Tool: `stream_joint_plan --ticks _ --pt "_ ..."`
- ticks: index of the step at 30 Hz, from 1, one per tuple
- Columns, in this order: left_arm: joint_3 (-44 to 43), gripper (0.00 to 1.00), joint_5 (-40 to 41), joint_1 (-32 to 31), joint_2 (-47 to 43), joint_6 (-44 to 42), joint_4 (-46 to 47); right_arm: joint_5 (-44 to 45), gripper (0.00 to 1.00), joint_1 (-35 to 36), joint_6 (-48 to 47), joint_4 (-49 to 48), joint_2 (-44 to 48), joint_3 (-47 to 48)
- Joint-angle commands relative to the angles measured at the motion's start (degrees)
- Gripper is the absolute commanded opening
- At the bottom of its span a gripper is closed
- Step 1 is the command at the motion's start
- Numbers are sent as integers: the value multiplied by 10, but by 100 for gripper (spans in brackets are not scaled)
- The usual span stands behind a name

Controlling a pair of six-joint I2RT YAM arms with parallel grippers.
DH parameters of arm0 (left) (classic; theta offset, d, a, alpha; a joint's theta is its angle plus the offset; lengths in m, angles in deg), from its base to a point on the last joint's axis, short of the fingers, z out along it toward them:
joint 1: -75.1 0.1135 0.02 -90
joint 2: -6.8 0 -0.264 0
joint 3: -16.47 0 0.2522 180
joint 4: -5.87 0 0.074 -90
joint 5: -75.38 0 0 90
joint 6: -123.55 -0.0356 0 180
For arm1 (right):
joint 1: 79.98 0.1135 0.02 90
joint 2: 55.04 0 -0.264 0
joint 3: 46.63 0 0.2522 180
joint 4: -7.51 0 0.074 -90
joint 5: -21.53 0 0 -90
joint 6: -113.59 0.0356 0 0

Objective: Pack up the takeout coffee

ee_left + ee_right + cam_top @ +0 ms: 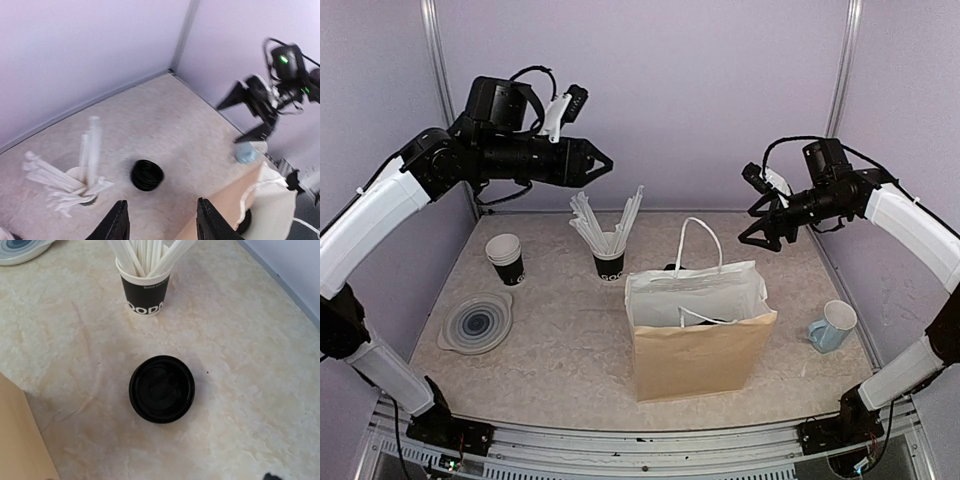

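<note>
Paper bag (695,350) at front edge, lidded takeout coffee (161,388) behind it mid-bench, right gripper (748,227) well above it, left gripper (162,204) high too, both spread, empty

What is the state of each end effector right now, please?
Left end effector: open, holding nothing.
Right end effector: open, holding nothing.

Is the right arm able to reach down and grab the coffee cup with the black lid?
Probably yes. The right gripper hangs open above the table, and its camera looks nearly straight down on the coffee cup. Bare table surrounds the cup; the straw cup and paper bag stand apart from it.
</note>
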Motion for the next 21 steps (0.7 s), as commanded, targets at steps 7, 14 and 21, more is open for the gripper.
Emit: stream_joint_plan --ticks 7,14,21 --pt "-11 48 69 84 93 -28 20 -5 88 -4 -7 8 -8 -2" --pt "-26 53 117 82 181 -96 -3 1 88 -4 -13 13 -7 -3" --pt "-17 48 125 83 216 -108 12 0 88 -4 -17 13 -22 -4"
